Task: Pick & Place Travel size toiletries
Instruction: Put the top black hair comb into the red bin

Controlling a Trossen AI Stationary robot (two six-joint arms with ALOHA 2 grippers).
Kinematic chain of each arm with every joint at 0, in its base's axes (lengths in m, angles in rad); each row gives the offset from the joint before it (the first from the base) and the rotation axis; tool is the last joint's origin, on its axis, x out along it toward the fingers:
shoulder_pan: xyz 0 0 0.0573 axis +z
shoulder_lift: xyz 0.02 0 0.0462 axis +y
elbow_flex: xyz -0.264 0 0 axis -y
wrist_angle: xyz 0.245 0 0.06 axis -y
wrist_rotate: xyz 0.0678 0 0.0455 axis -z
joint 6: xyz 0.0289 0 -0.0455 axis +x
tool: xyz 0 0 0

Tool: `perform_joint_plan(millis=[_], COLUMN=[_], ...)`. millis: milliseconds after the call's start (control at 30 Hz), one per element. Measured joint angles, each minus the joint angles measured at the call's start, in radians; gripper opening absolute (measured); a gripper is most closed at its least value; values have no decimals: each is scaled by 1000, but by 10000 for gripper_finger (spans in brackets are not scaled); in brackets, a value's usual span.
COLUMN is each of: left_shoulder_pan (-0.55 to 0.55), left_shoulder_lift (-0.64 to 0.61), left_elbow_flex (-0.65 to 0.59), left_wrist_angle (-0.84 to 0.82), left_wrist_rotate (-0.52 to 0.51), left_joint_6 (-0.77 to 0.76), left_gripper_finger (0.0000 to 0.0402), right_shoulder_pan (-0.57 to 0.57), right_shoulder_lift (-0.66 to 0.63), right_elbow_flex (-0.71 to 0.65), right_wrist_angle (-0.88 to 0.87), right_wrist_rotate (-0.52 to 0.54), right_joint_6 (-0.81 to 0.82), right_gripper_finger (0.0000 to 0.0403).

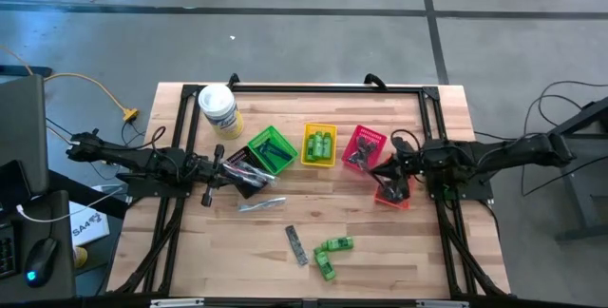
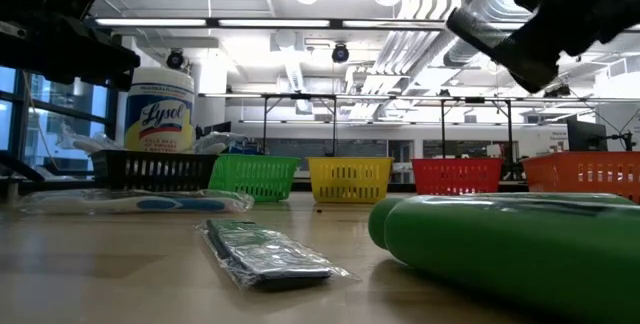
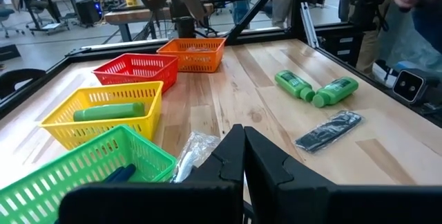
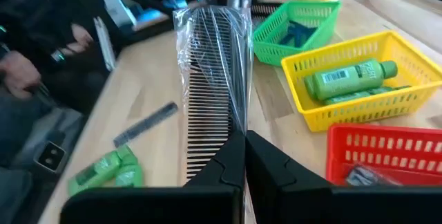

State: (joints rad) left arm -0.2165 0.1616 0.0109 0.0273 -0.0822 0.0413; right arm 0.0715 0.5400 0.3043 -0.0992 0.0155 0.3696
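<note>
Wooden table carries a row of baskets: black, green, yellow, red, orange, with a white wipes tub behind them. Right gripper hangs above the orange and red baskets, jaws clenched on a clear-wrapped black comb, gripped by its lower edge, teeth and wrapper standing up past the fingertips. Left gripper waits near the black basket, jaws clenched on nothing visible. Still loose on the table: two green bottles, a flat dark packet, a wrapped toothbrush. Yellow basket already holds green bottles; red holds dark packets. Judgement: step in hand is carrying the comb to its basket. Which basket takes combs I cannot tell. To do it well: keep the pinch firm since the film looks slippery, lower until the comb is inside the basket walls, then release so it lies flat.
</note>
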Motion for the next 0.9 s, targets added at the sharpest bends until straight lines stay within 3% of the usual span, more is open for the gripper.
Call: perform_joint_plan(millis=[567, 900], left_shoulder_pan=[0, 0], left_shoulder_lift=[0, 0], left_elbow_flex=[0, 0], left_wrist_angle=[0, 0], left_wrist_rotate=[0, 0], left_joint_6=[6, 6], left_gripper_finger=[0, 0], right_shoulder_pan=[-48, -95], right_shoulder_lift=[393, 542], right_elbow_flex=[374, 432], right_wrist_angle=[-395, -446], right_wrist_rotate=[74, 89], right_joint_6=[-234, -395], right_gripper_finger=[2, 2])
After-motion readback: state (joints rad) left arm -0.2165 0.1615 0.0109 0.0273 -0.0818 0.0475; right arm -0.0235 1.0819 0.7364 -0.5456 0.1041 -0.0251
